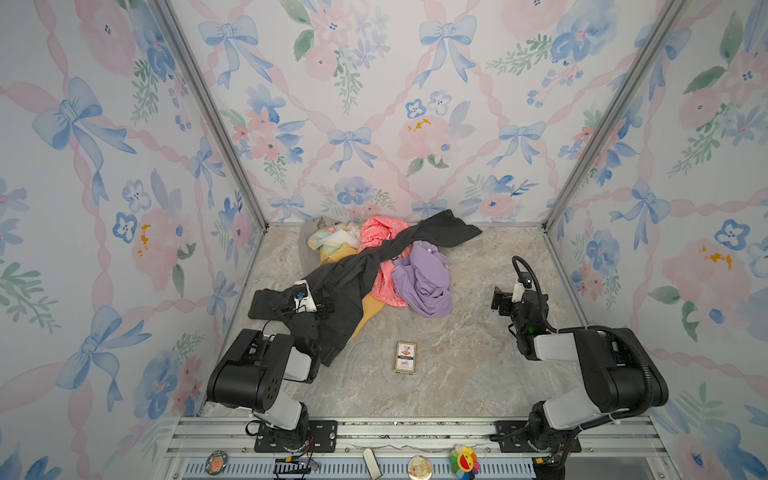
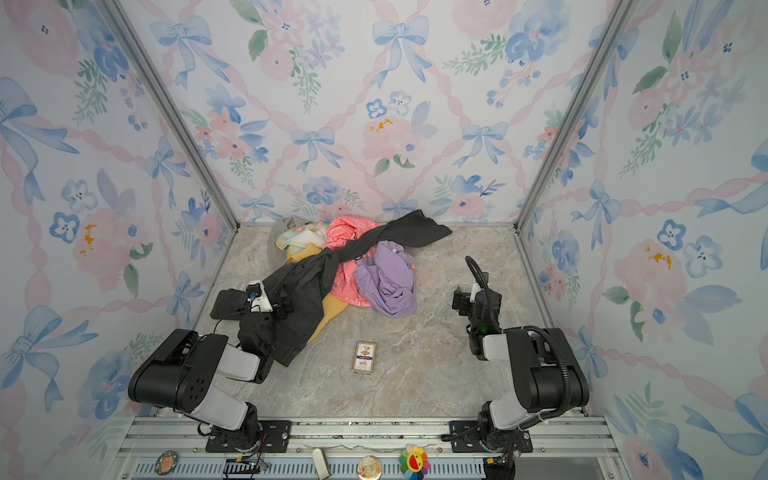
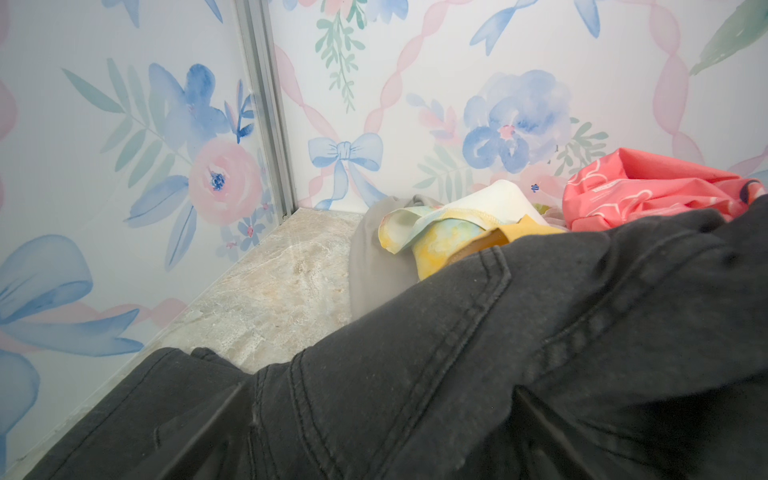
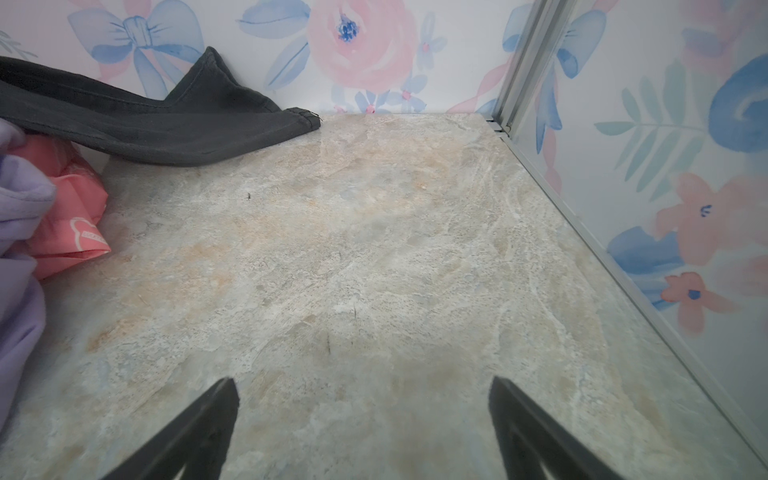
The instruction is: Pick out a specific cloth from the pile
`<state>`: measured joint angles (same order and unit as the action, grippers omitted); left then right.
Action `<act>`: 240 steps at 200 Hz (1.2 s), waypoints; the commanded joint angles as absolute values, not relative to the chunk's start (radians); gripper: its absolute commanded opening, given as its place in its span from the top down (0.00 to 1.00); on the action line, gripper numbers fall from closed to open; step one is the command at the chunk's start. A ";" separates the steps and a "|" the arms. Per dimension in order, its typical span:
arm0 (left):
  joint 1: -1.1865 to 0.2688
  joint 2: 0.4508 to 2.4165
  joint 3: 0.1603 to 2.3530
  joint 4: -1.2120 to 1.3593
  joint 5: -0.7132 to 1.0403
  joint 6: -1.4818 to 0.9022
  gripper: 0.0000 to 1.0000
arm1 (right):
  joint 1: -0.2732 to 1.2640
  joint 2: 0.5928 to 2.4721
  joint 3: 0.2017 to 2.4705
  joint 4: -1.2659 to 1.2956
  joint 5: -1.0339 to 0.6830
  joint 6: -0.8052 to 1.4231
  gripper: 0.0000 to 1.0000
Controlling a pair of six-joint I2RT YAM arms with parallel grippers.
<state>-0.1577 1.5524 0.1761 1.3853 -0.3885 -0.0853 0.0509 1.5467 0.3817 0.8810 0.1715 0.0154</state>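
Note:
The pile (image 1: 365, 266) lies at the back of the floor, left of the middle. In it the cloth (image 1: 376, 232) (image 2: 345, 232) is coral-pink with white outlines; it shows behind and beneath dark grey jeans (image 1: 345, 282) that cross it diagonally. The cloth also shows in the wrist views (image 3: 648, 187) (image 4: 70, 216). A lilac cloth (image 1: 424, 282) covers its right part. My left gripper (image 1: 307, 297) (image 3: 382, 399) is open, low over the jeans (image 3: 457, 332), jaws wide with denim between them. My right gripper (image 1: 503, 299) (image 4: 363, 386) is open over bare floor, right of the pile.
A mustard-yellow cloth (image 1: 370, 309) and a pastel-patterned cloth (image 1: 332, 239) lie in the pile. A small card box (image 1: 405, 357) lies on the marble floor (image 1: 457, 365) in front. Flowered walls close three sides. A metal rail (image 1: 395, 432) runs along the front.

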 commanded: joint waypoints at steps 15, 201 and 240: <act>-0.156 1.556 0.185 1.366 -0.389 -0.068 0.02 | 0.029 1.545 0.383 0.916 0.139 0.035 0.03; -0.171 1.279 0.138 1.207 -0.465 -0.106 0.02 | 0.046 1.516 0.220 1.208 0.236 0.045 0.03; -0.173 1.114 0.202 1.072 -0.449 -0.186 0.02 | 0.096 1.358 0.226 1.043 0.358 0.029 0.03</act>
